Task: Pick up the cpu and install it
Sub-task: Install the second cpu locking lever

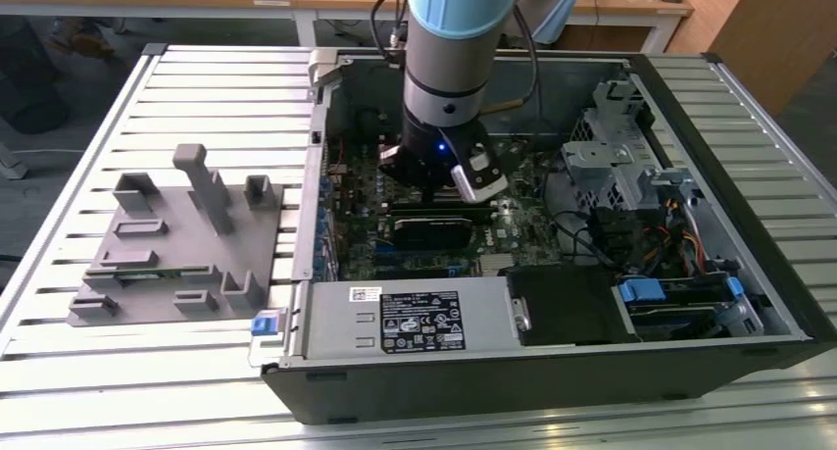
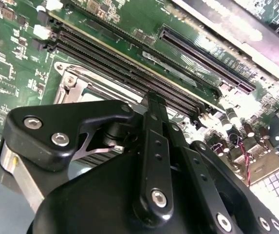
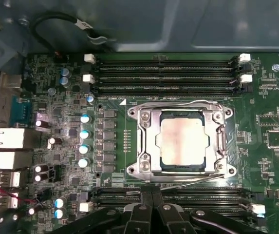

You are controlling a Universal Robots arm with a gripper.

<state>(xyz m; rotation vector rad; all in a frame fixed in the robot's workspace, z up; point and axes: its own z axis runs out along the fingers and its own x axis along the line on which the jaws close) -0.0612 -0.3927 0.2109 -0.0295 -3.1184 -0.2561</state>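
The cpu [image 3: 183,144], a square chip with a silvery-white top, lies flat inside the metal frame of the socket [image 3: 144,146] on the green motherboard [image 3: 56,97]. My gripper [image 3: 152,208] hovers beside the socket over a bank of memory slots, apart from the chip. Its black fingers [image 3: 143,214] are pressed together with nothing between them. In the second wrist view the gripper [image 2: 153,105] stands over the long black slots [image 2: 129,68]. In the exterior view the gripper [image 1: 438,200] hangs inside the open computer case, just above the dark socket area [image 1: 438,232].
A grey plastic holder [image 1: 171,244] with upright pegs stands on the slatted table at the exterior view's left. The case wall [image 1: 523,372] and a labelled power supply [image 1: 412,318] stand in front. Drive cages and cables [image 1: 628,175] crowd the exterior view's right.
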